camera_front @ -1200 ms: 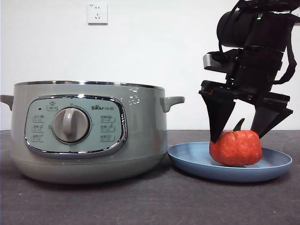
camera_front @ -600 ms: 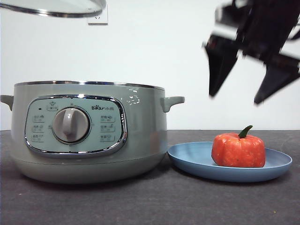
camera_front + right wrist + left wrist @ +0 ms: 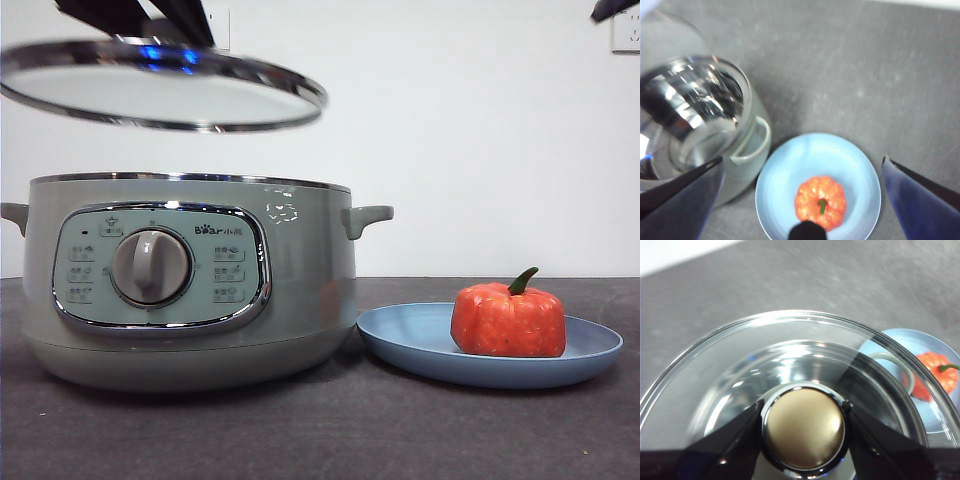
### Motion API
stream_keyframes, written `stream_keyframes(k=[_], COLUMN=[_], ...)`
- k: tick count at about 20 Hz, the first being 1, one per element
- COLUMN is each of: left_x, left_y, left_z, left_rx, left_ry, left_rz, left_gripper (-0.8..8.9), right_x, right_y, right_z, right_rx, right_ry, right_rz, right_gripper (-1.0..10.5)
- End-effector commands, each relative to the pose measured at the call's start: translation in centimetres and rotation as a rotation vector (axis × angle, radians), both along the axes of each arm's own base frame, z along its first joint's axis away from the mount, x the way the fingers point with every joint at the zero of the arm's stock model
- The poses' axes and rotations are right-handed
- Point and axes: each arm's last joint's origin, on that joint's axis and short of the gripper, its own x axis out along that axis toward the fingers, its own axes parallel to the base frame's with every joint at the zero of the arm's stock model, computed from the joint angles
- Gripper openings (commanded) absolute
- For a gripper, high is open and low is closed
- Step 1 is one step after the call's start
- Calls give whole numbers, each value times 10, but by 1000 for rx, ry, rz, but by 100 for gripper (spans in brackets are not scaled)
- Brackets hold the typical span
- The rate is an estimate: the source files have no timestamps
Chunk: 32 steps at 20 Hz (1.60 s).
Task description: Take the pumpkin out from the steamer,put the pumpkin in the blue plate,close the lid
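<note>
The orange-red pumpkin sits upright on the blue plate, to the right of the sage-green steamer, which is open. My left gripper is shut on the lid's knob and holds the glass lid in the air above the steamer, slightly tilted. My right gripper is open and empty, high above the plate and pumpkin. In the front view it shows only as a dark tip at the top right corner.
The steamer's right handle points toward the plate, with a small gap between the two. Dark grey table lies in front of both. A white wall with sockets stands behind.
The right gripper let go of the pumpkin and rose out of the front view. The lid came down and to the right from the top left, over the steamer.
</note>
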Motion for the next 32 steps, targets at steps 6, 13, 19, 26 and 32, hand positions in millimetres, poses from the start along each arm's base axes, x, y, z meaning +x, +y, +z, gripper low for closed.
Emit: stream_keyframes(k=[6, 13, 19, 26, 32], left_x=[30, 37, 38, 39, 9], left_y=[-22, -25, -25, -25, -10], left_z=[-28, -47, -46, -43, 2], left_rx=[17, 71, 74, 60, 26], left_ry=[58, 146, 135, 109, 54], left_rz=[-33, -31, -24, -25, -31], left_gripper=[-8, 2, 407, 407, 406], right_x=[-6, -6, -6, -6, -6], right_y=[-3, -3, -3, -3, -3], right_z=[3, 3, 3, 2, 3], right_rx=[16, 4, 5, 4, 10], right_ry=[-18, -25, -24, -22, -19], right_rz=[-11, -33, -31, -31, -24], right_gripper=[595, 594, 594, 594, 589])
